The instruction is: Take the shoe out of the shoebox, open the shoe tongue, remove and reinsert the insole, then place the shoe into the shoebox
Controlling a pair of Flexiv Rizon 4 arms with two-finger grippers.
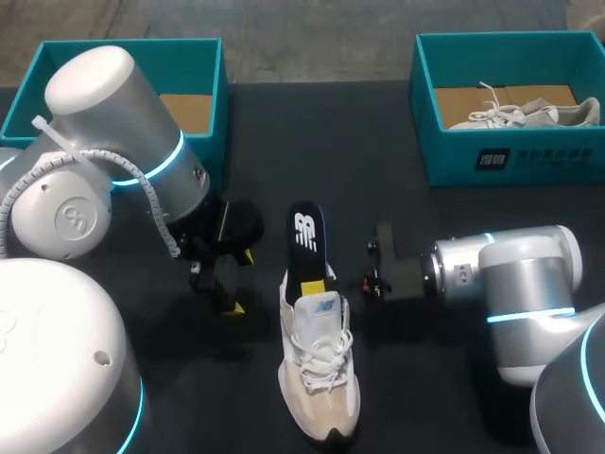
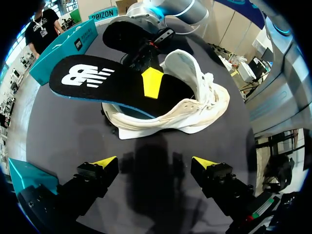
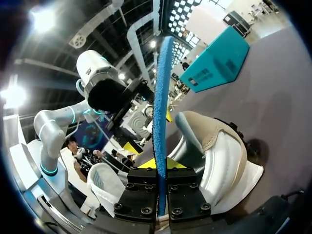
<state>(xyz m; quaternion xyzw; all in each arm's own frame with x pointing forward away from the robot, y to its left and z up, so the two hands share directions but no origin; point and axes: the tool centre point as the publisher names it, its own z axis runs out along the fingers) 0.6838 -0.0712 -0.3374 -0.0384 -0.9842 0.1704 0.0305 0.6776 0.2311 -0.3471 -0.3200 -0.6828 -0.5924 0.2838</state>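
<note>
Jutting from the cream shoe (image 1: pixel 319 378) is a black insole (image 1: pixel 304 233).

Black table (image 1: pixel 284 142), second white shoe (image 1: pixel 515 115) lying far right

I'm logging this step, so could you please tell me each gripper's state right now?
Left gripper: open, empty, facing the white lace-up sneaker.
Right gripper: shut on the black foam insole with a blue underside.
</note>
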